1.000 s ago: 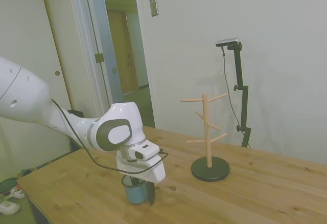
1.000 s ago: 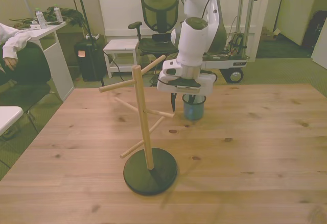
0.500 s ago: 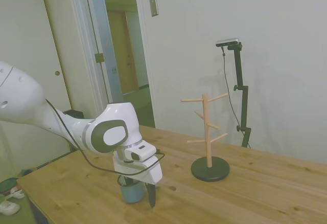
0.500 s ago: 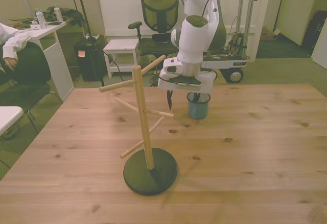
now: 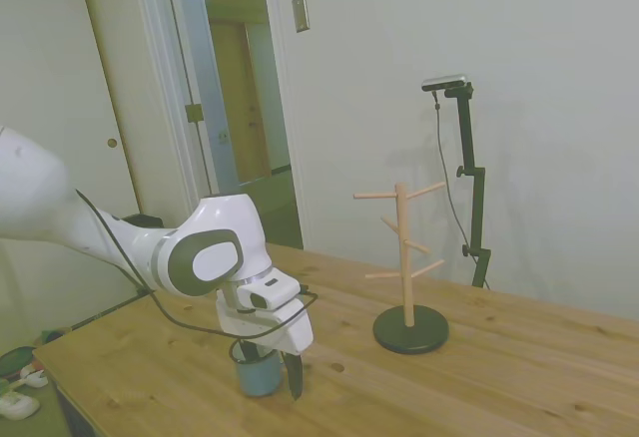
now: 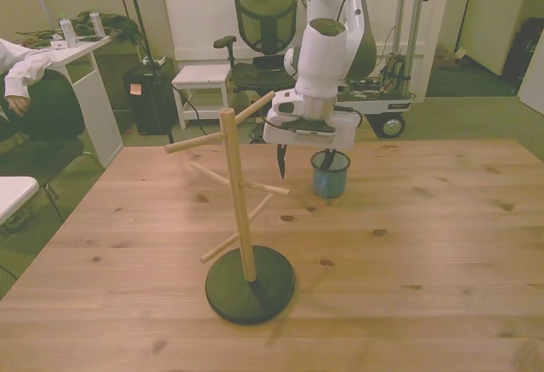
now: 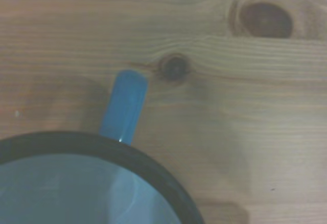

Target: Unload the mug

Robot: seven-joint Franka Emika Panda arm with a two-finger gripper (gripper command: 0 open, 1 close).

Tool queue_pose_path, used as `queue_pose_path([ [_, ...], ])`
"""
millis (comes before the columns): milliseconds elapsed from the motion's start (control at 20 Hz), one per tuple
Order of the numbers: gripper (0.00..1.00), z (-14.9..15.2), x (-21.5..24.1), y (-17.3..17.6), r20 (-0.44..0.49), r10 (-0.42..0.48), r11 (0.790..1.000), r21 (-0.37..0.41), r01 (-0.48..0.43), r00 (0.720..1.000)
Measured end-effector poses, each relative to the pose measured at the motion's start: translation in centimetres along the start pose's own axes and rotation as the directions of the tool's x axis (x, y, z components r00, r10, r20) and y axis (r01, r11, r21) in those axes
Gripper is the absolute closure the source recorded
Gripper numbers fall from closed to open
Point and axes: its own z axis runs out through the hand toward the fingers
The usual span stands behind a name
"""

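The light-blue mug (image 6: 330,177) stands upright on the wooden table (image 6: 408,245), near its far edge. In the side view the mug (image 5: 258,377) sits just under the white hand. My gripper (image 6: 303,161) hovers over it, open. One dark finger (image 6: 281,161) hangs clear of the mug on the side toward the peg stand. The other finger reaches down inside the mug. In the wrist view the mug's dark rim (image 7: 127,157) and blue handle (image 7: 122,106) show from straight above, with bare wood around them.
The wooden peg stand (image 6: 242,211) on its black round base (image 6: 250,284) stands in the middle of the table, with no mug on its pegs. Behind the table are an office chair (image 6: 265,15), a white stool (image 6: 202,75) and a person's sleeve (image 6: 25,66).
The finger beside the mug has moved further from it and the hand has risen slightly. The mug shifted a little a second ago and has stood still on the table since.
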Motion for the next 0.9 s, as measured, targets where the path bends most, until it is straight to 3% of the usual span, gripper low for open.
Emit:
queue_pose_path([
  [500,0.0,-7.0,-3.4,1.1,-0.106,-0.013,0.994,0.109,0.025,0.994],
  [900,0.0,-7.2,-7.4,-0.6,-0.117,-0.153,0.984,0.072,0.162,0.981],
])
